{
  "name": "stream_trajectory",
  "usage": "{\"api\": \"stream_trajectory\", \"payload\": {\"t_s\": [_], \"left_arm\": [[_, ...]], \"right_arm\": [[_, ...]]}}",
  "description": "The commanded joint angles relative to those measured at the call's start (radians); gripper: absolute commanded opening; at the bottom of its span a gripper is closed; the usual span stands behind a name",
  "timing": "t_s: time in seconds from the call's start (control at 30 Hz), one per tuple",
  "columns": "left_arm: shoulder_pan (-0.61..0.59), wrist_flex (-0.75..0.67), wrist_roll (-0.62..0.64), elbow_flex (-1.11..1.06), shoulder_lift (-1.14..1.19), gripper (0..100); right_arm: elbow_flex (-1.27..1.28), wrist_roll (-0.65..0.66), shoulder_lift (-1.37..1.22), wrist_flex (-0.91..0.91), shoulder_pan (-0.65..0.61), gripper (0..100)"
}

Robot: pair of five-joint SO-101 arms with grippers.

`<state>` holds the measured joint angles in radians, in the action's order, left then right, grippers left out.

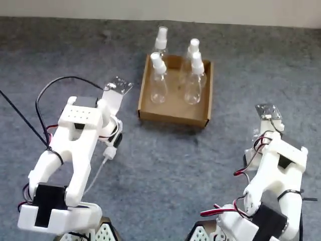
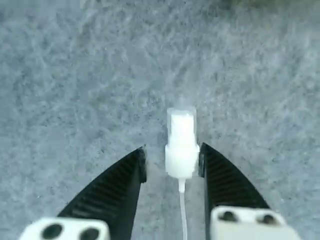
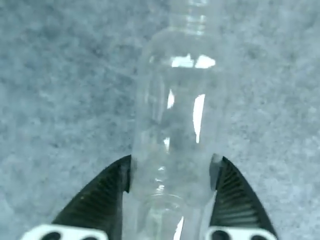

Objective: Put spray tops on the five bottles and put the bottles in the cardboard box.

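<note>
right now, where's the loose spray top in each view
High view: spray top at the left gripper, left of the cardboard box.
Left wrist view: spray top between the left gripper's fingers, tube trailing toward the camera.
Right wrist view: a capless bottle between the right gripper's fingers.
Shared landmark: the grey carpet.

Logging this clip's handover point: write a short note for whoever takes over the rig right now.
Left end effector: open, fingers either side of the loose spray top; a gap shows on one side.
Right end effector: shut on the uncapped bottle.
Cardboard box: two capped bottles stand inside. Two more are at its far edge; I cannot tell whether they are inside or behind it.
Done: four bottles capped.
Left: fit the spray top on the uncapped bottle, box it, and check the far two.
</note>
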<state>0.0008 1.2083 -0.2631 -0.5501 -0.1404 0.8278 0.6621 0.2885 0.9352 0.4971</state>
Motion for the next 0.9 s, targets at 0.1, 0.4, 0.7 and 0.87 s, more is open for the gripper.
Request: {"api": "stream_trajectory", "payload": {"t_s": [0.1, 0.4, 0.7, 0.87], "left_arm": [[0.021, -0.186, -0.006, -0.091, -0.027, 15], [0.053, -0.247, -0.005, -0.074, 0.173, 12], [0.059, -0.103, 0.002, 0.007, 0.028, 0], [0.061, -0.020, 0.104, 0.042, -0.157, 0]], "right_arm": [[-0.058, 0.009, 0.002, 0.022, 0.005, 19.3], [-0.166, 0.008, -0.005, 0.156, 0.004, 27.2], [-0.269, 0.008, -0.007, 0.174, 0.007, 27.2], [-0.429, -0.060, -0.010, 0.176, -0.028, 27.2]]}}
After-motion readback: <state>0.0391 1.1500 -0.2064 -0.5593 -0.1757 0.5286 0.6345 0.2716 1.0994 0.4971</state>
